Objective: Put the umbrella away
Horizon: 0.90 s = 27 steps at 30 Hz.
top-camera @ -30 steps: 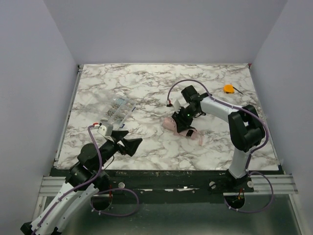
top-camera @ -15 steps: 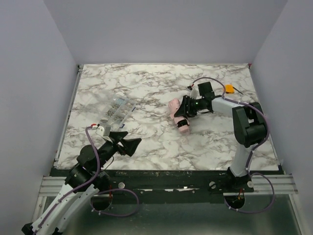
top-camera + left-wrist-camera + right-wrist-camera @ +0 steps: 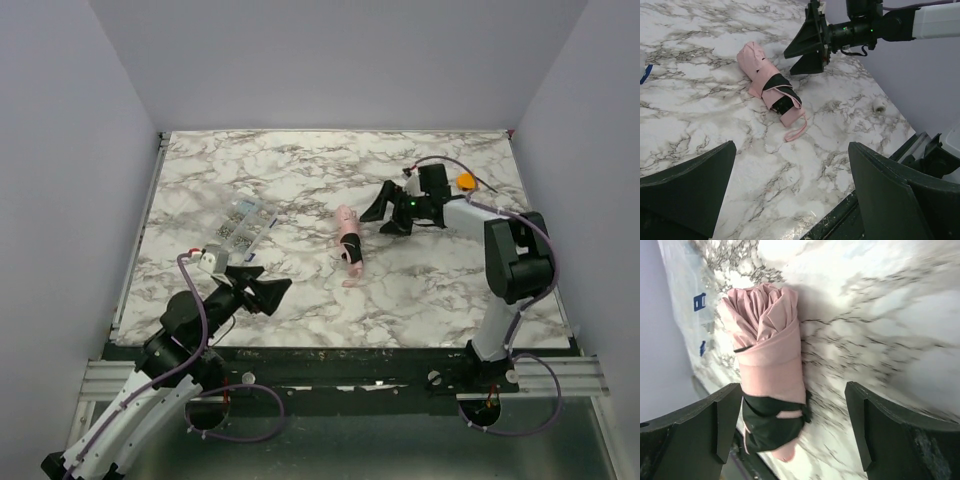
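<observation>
Pink, one folded umbrella [image 3: 350, 245] lies free on marble table [image 3: 300, 170]; left end effector [image 3: 266, 286] and right end effector [image 3: 385, 215] both spread.

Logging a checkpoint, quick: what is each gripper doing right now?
Left gripper: open, holding nothing.
Right gripper: open, holding nothing; the umbrella lies apart from it.

Overhead, two wrist views, umbrella [image 3: 349, 246] shared
</observation>
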Motion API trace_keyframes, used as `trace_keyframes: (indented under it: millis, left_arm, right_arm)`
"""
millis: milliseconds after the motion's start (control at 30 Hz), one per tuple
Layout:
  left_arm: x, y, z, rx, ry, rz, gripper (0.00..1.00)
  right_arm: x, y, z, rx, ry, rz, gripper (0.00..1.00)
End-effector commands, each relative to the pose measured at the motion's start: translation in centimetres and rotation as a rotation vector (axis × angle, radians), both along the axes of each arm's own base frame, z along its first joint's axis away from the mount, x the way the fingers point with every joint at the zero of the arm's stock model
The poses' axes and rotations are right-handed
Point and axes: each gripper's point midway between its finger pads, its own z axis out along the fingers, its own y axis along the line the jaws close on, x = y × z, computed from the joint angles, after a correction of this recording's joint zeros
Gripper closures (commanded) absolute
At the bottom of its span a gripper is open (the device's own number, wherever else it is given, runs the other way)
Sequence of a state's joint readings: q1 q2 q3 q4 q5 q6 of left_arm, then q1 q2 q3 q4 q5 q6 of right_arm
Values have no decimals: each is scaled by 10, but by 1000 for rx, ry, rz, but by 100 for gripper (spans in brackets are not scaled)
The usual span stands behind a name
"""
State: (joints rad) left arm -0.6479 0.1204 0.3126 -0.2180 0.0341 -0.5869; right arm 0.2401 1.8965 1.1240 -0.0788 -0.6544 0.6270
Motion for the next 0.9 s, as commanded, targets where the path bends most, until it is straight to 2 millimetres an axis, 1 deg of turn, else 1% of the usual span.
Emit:
trace_keyframes:
  millis: [0, 67, 100, 167, 200, 233, 300, 367, 400, 467, 500, 533, 600, 633, 667, 700, 733, 800, 867]
  left_arm:
    - [3, -4, 30, -9, -95, -22, 2]
    - [4, -9, 34, 5, -105, -42, 1]
    - [6, -13, 34, 12, -98, -55, 2]
    - [6, -20, 34, 26, -81, -90, 2]
    - [6, -24, 34, 33, -70, -108, 1]
    - [7, -28, 34, 40, -57, -124, 1]
    - [7, -34, 34, 55, -34, -156, 1]
    - [7, -41, 37, 71, -21, -205, 2]
    - [7, -46, 39, 75, -14, -234, 1]
    - [10, -50, 43, 70, -5, -259, 2]
    - [12, -51, 45, 66, -3, -263, 2]
    - [14, -51, 47, 61, -2, -265, 1]
    - [15, -50, 52, 57, -11, -260, 2]
    - [15, -48, 54, 63, -20, -252, 1]
    - [14, -43, 54, 75, -27, -239, 1]
    - [14, -39, 53, 87, -30, -221, 2]
    - [12, -34, 50, 102, -31, -202, 2]
    - [11, -24, 44, 120, -29, -163, 2]
    - [9, -17, 37, 130, -23, -135, 2]
  right_arm:
    - [2, -60, 23, -229, -221, 27, 9]
    - [-7, -62, 43, -256, -365, 151, 8]
    - [-20, -55, 53, -225, -408, 247, 9]
    - [-55, -39, 78, -106, -524, 498, 11]
    - [-68, -35, 88, -71, -578, 576, 12]
    - [-75, -32, 98, -40, -618, 609, 13]
    - [-84, -31, 109, -33, -693, 657, 15]
    - [-87, -28, 116, -53, -753, 672, 16]
    - [-89, -22, 118, -55, -786, 698, 17]
    - [-89, -1, 114, -95, -807, 738, 18]
    - [-88, 13, 109, -116, -796, 770, 19]
    - [-86, 23, 99, -134, -766, 792, 25]
    - [-80, 44, 93, -130, -707, 817, 46]
    - [-76, 49, 89, -128, -674, 807, 53]
    - [-72, 53, 85, -125, -653, 800, 57]
    - [-68, 55, 79, -132, -643, 792, 58]
    - [-64, 57, 69, -150, -620, 774, 59]
    - [-61, 60, 51, -159, -573, 761, 60]
    - [-47, 57, 33, -214, -509, 684, 60]
